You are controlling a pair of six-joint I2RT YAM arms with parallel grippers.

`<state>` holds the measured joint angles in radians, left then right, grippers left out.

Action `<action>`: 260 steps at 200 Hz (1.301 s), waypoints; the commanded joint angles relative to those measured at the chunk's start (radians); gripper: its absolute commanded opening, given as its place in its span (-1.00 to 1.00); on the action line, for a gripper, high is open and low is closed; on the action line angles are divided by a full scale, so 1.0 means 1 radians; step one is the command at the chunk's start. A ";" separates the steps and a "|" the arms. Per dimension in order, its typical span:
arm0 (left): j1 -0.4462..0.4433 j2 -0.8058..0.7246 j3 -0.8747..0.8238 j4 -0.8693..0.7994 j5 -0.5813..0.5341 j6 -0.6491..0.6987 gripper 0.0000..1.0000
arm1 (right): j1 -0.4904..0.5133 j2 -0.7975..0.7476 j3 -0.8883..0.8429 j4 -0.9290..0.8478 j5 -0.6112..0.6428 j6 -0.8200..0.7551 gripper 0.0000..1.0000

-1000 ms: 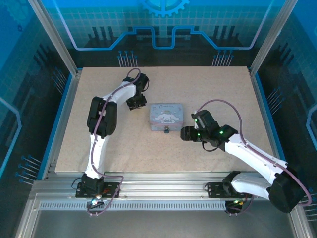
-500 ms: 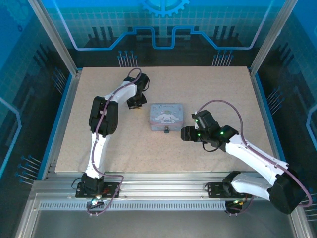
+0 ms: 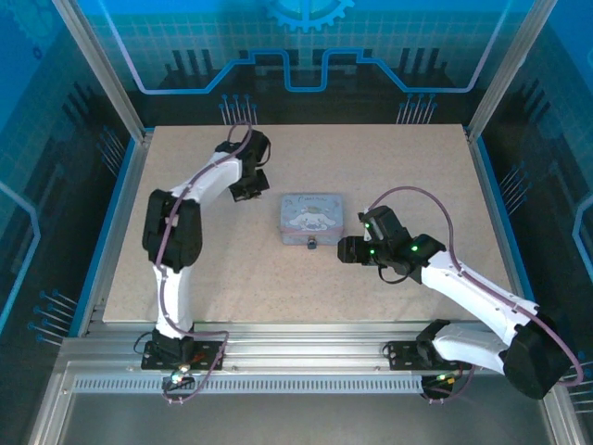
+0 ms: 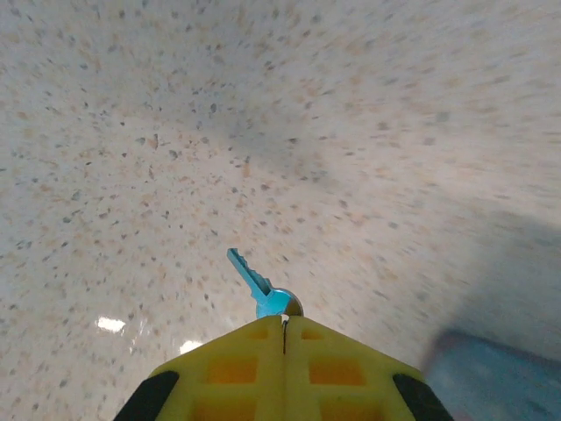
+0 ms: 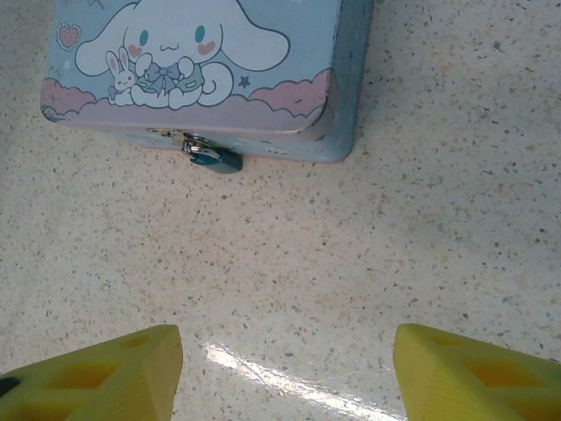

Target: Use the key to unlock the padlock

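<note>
My left gripper (image 4: pixel 283 323) is shut on the key (image 4: pixel 256 284), a small blue key whose toothed blade sticks out up and to the left over the table. From above, that left gripper (image 3: pixel 248 190) hangs to the left of the tin box (image 3: pixel 311 219). The padlock (image 5: pixel 214 158), tiny and dark blue, hangs from the clasp on the tin's (image 5: pixel 210 66) near side; it also shows from above as a dark speck, the padlock (image 3: pixel 312 244). My right gripper (image 5: pixel 285 364) stands open a little short of the padlock, nothing between its yellow fingers (image 5: pixel 105 373). From above, the right gripper (image 3: pixel 345 248) sits just right of the padlock.
The pale blue tin with a white cartoon figure lies in the middle of the speckled table (image 3: pixel 408 176). A blurred blue edge of the tin (image 4: pixel 500 377) shows at the lower right of the left wrist view. Metal frame posts (image 3: pixel 102 74) bound the table.
The left arm has swung its elbow out to the left and its gripper has shifted slightly up and left, away from the tin. The right arm has not moved.
</note>
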<state>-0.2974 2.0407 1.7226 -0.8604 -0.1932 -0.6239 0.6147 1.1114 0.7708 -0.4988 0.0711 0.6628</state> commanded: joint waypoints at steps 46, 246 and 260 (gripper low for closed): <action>-0.054 -0.302 -0.139 0.089 0.159 -0.004 -1.00 | 0.007 0.002 0.048 0.102 -0.115 0.002 0.29; -0.372 -0.551 -0.308 0.292 0.243 -0.223 -1.00 | -0.105 0.054 0.117 0.468 -0.390 0.213 -0.24; -0.375 -0.556 -0.307 0.294 0.242 -0.227 -1.00 | -0.102 0.061 0.137 0.471 -0.391 0.215 -0.27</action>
<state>-0.6621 1.5188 1.4204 -0.5915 0.0349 -0.8333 0.5159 1.1587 0.8532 -0.0761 -0.2958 0.8597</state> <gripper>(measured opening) 0.053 0.377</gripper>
